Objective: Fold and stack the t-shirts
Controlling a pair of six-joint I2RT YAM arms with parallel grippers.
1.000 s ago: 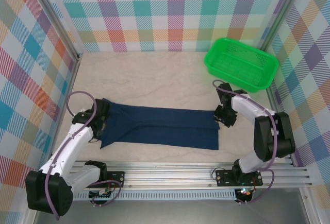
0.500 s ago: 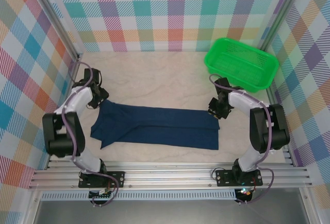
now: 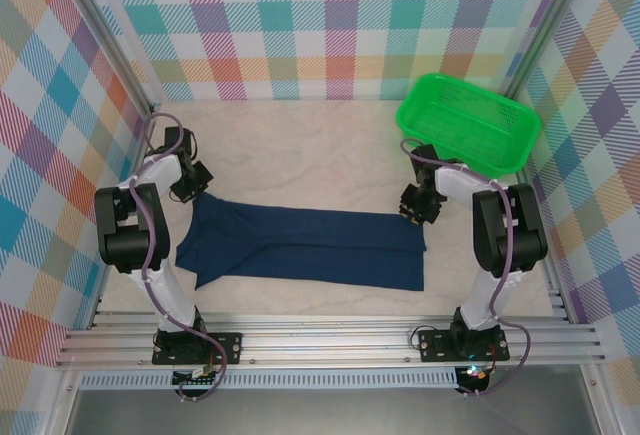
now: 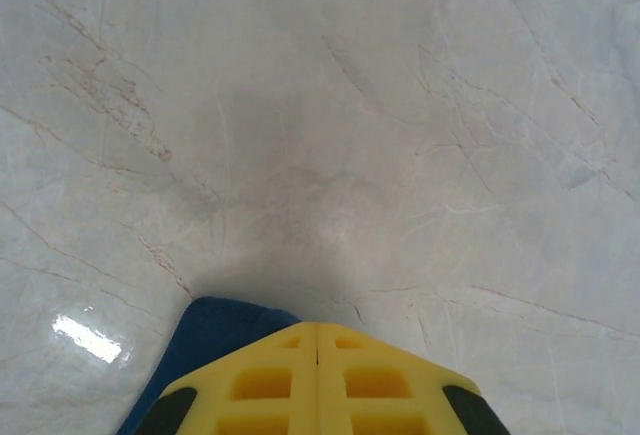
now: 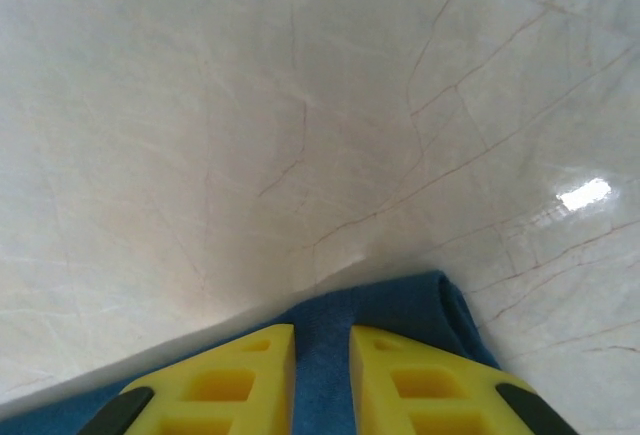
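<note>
On the tabletop [image 3: 300,145], seen from the top camera, the navy t-shirt [image 3: 300,245] lies flat as a long strip, its long axis running left to right. The left end effector [image 3: 190,183] sits at the shirt's far left corner and the right end effector [image 3: 412,205] at its far right corner. Each arm is therefore nearest its own end. A green basket [image 3: 465,120] stands beyond the shirt's right end, apart from it.

In the left wrist view, the left end effector [image 4: 317,327] has its fingers pressed together with no gap. A tip of the t-shirt [image 4: 215,325] shows just beside and under them. Whether any cloth is pinched cannot be told.

In the right wrist view, the right end effector [image 5: 322,330] has its fingers nearly together, and the t-shirt [image 5: 400,305] fills the narrow gap and reaches past the tips. It is judged to be closing on that corner.

The next move is likely to be both end effectors opening again.
</note>
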